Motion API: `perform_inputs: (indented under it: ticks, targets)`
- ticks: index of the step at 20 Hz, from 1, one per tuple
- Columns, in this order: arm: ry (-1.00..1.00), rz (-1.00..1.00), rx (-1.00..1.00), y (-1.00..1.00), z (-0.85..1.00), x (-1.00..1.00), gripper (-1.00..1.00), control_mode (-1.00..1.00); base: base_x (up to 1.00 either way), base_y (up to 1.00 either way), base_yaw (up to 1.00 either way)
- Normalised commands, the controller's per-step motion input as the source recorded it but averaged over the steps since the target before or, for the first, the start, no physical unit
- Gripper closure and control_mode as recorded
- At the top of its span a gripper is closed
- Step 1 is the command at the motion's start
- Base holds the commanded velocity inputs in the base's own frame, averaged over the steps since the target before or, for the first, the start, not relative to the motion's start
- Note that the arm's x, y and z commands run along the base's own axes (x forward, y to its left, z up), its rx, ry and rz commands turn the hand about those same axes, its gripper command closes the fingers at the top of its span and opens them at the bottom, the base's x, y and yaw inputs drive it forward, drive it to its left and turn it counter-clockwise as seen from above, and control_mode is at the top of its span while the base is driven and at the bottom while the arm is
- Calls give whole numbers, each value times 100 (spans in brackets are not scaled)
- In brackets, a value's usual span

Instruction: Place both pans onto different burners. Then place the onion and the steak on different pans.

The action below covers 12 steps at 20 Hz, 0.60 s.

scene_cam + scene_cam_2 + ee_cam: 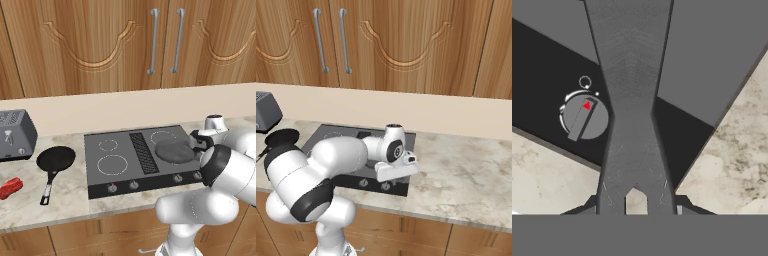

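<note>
Grey pan's handle (632, 100) between gripper's open fingers

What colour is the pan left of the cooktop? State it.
Black, with a silver-tipped handle: the pan shows best in the left base view.

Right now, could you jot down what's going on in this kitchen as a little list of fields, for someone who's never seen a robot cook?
grey pan: over the cooktop's right side, handle between the gripper's open fingers
gripper: open around the grey pan's handle
black pan: on the counter, left of the cooktop, not yet on a burner
steak: on the counter, far left
toaster: back left, by the wall
knob: on the cooktop's front strip, left of the handle in the hand view
</note>
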Motion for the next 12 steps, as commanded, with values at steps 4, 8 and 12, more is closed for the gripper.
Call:
perform_inputs:
  ticks: [4,8,12]
  targets:
    - [0,0,0,7,-30,0,100,-100,0,0,0]
    - [0,0,0,0,-25,1,100,-100,0,0,0]
    - [0,0,0,0,-19,11,100,-100,0,0,0]
